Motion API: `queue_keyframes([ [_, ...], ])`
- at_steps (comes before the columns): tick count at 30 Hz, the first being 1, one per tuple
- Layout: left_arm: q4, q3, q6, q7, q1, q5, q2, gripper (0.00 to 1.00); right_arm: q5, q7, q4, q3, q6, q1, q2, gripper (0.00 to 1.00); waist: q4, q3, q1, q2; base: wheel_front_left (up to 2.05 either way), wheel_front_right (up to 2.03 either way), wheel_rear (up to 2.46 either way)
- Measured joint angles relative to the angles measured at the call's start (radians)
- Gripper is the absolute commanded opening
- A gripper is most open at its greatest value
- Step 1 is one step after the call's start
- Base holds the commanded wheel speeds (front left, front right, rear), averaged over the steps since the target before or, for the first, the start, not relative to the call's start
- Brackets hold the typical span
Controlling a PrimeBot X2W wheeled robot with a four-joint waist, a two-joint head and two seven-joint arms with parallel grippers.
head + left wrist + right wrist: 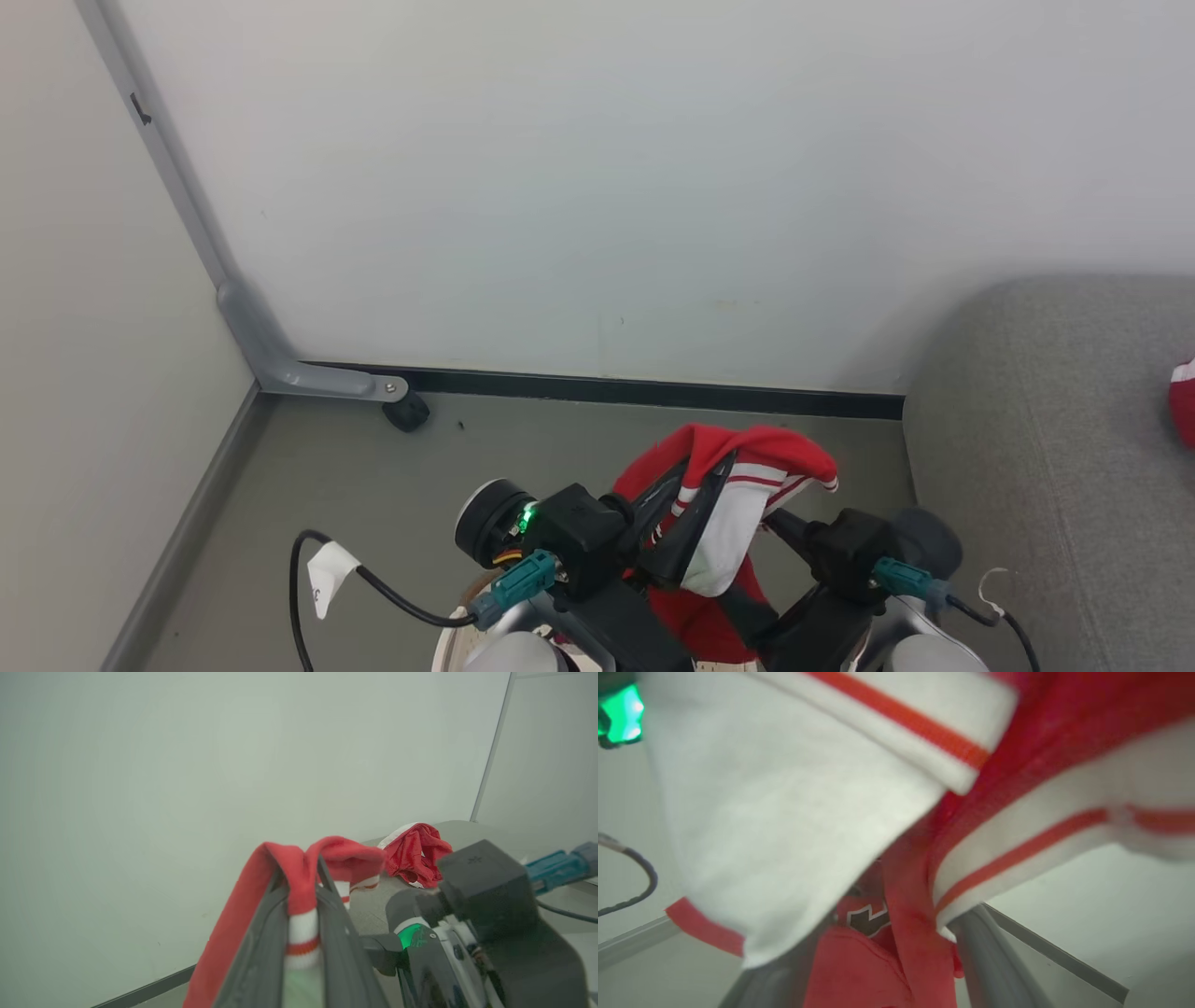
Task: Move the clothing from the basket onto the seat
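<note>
While the clothing (738,504) hangs aloft, the basket (452,644) sits beneath.

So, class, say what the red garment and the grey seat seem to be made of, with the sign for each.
Garment: soft matt knit cloth, perhaps cotton or a blend; it drapes limply in folds. Seat: matt woven upholstery, likely over padding; fine grainy texture, rounded edge.

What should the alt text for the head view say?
Left gripper holds a red-and-white garment up over the basket, above grey floor by a white wall. At right, the grey seat carries another red garment at the frame edge.
</note>
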Motion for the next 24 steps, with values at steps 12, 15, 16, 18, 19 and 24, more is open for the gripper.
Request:
queue_keyframes([
  [12,-0.001,0.002,0.008,0.004,-0.016,0.000,0.000,0.00,0.114,-0.022,0.083,0.180,0.000,-0.115,-0.001,0.00,0.020,0.004,0.0000,0.0000,0.00,0.00,0.00],
  [15,0.000,0.003,0.008,0.004,-0.016,0.000,0.000,0.00,0.137,-0.038,0.100,0.197,0.000,-0.118,-0.005,0.00,0.020,0.004,0.0000,0.0000,0.00,0.00,0.00],
  [16,0.001,0.003,0.008,0.005,-0.016,-0.003,0.000,0.00,0.148,-0.045,0.104,0.200,0.000,-0.122,-0.006,0.00,0.020,0.004,0.0000,0.0000,0.00,0.00,0.00],
  [18,0.002,0.003,0.008,0.005,-0.016,-0.013,0.000,0.00,0.159,-0.056,0.110,0.208,0.000,-0.131,-0.006,0.00,0.019,0.003,0.0000,0.0000,0.00,0.00,0.00],
  [19,0.002,0.003,0.008,0.005,-0.016,-0.021,0.000,0.00,0.166,-0.062,0.113,0.211,0.000,-0.132,-0.006,0.00,0.017,0.003,0.0000,0.0000,0.00,0.00,0.00],
  [24,0.002,0.008,0.017,0.013,-0.014,-0.029,0.015,0.00,0.194,-0.085,0.123,0.229,0.000,-0.132,-0.005,0.00,0.003,0.004,0.0000,0.0000,0.00,0.00,0.00],
])
